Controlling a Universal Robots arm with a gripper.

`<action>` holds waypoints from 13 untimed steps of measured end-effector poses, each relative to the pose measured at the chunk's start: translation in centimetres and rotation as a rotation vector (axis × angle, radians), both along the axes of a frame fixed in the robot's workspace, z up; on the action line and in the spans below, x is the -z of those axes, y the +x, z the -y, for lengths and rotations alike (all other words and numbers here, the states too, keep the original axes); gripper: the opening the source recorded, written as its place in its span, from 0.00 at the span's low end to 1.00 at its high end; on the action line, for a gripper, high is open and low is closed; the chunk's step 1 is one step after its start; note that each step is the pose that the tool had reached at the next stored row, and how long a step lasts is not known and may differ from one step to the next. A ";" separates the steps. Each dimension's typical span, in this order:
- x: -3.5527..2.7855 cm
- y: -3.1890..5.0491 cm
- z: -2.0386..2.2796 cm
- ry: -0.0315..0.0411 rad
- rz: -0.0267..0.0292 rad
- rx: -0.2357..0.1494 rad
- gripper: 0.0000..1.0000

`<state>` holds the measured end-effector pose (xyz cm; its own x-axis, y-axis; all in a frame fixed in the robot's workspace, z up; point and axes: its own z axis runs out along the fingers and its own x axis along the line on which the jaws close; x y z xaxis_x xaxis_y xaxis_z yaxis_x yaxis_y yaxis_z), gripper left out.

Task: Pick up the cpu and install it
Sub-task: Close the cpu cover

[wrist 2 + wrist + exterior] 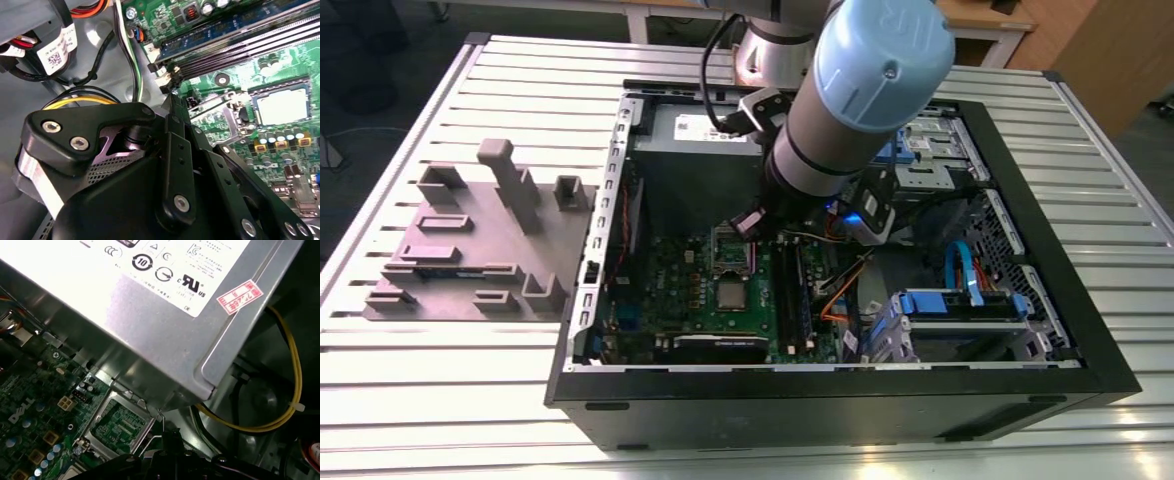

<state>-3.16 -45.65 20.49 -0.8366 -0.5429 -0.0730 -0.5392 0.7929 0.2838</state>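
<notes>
Open black computer case (854,400) on slatted metal worktop (400,380). Small silver-grey square cpu (728,294) sits in the green motherboard (680,290) socket. Black hand (761,222) hovers above it, beyond; fingers shut on nothing. Grey power supply box (150,315) farther back.

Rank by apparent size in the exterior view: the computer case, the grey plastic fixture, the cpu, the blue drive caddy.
1. The computer case, by far the largest.
2. The grey plastic fixture.
3. The blue drive caddy.
4. The cpu, smallest, lying flat on the motherboard.
No close calls; all sit at similar depth.
</notes>
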 end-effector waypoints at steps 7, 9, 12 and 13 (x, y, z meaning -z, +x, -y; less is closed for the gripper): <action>0.40 0.00 -0.49 0.0140 0.0001 0.000 0.11; 0.49 -0.04 -0.51 0.0159 0.0000 0.000 0.11; 0.65 -0.08 -0.54 0.0187 0.0000 0.000 0.11; 0.69 -0.10 -0.54 0.0195 0.0000 0.000 0.11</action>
<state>-3.26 -45.11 19.81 -0.8367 -0.5413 -0.0835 -0.5392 0.7872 0.2993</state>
